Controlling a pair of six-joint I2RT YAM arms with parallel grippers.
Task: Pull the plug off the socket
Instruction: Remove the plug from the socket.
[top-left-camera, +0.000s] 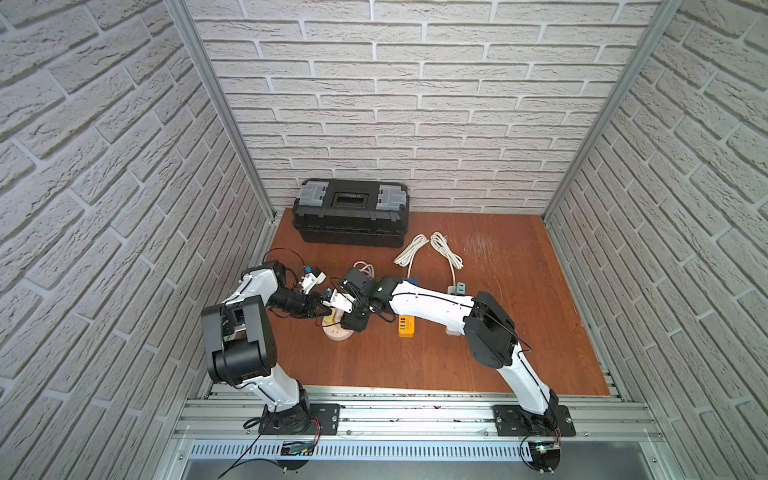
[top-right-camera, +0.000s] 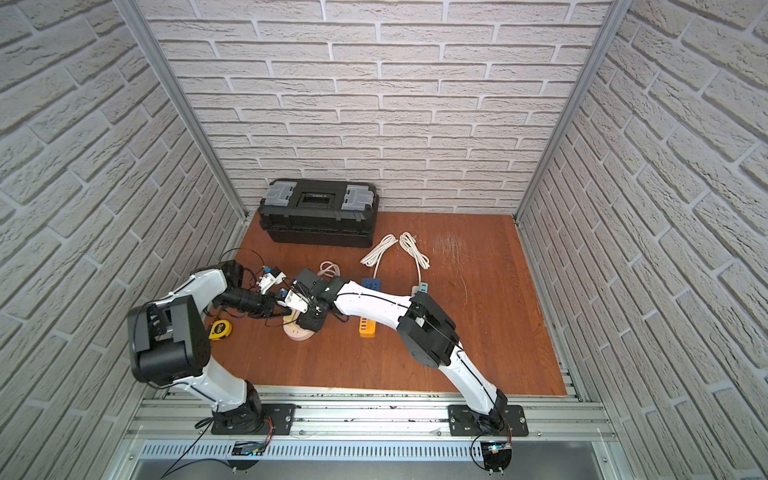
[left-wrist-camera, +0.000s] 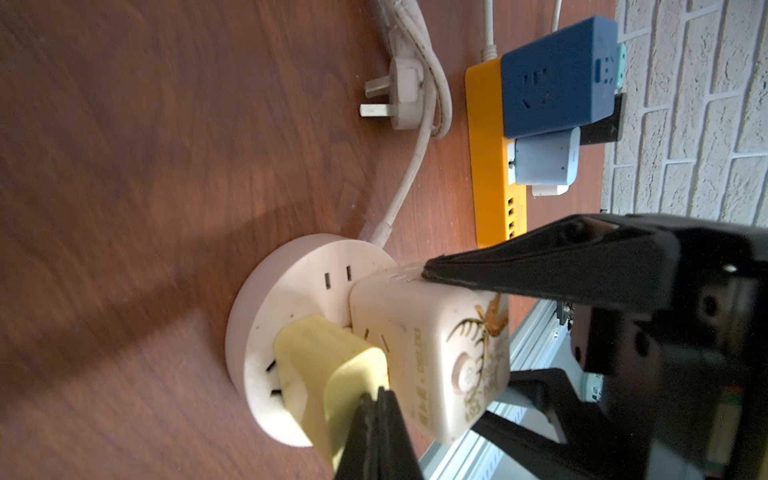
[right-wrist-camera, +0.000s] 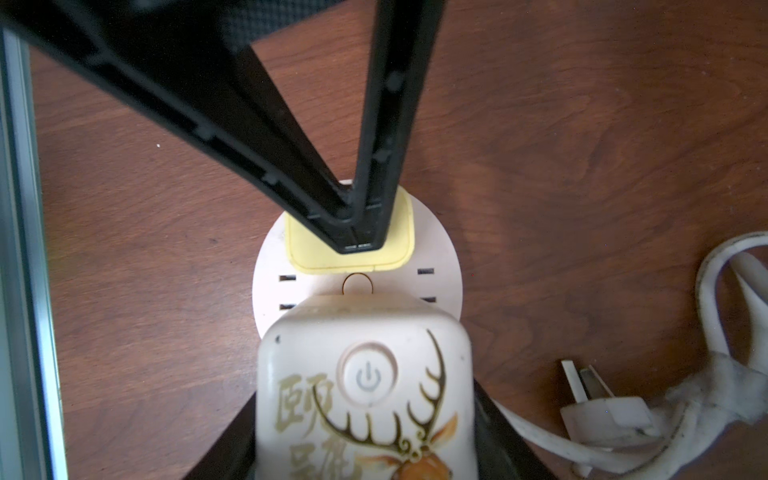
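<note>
While the left claw (right-wrist-camera: 357, 245) stands fully closed, its two black fingertips pressed together on the top face of a pale yellow, rounded square plug (right-wrist-camera: 309, 249), the right claw (right-wrist-camera: 363, 390) is closed part-way around a cream, cube-shaped plastic plug (left-wrist-camera: 432, 353) printed with deer antlers and a round power button. One of the right claw's fingers (left-wrist-camera: 498, 266) touches one side of that cream plug, and the other runs along the opposite side, so the plug sits clamped between them. Both plugs stand side by side in a round, pinkish-white socket disc (right-wrist-camera: 440, 257), which lies flat on the reddish-brown wooden bench (top-left-camera: 498, 332) directly beneath the two claws. The cream plug's base meets the disc's face; whether its pins are fully home cannot be told.

Behind the two claws, towards the back wall, lies a loose white three-pin plug (right-wrist-camera: 602, 411) on a grubby white cable that runs to the disc. To the right of the claws sits an orange rectangular power strip (top-left-camera: 406, 325), with a dark blue block adapter (left-wrist-camera: 557, 79) beyond it. Well beyond both claws, against the back wall, stands a black plastic toolbox (top-left-camera: 351, 212). Near the left claw's arm, a yellow tape measure (top-right-camera: 219, 329) shows in a top view.
</note>
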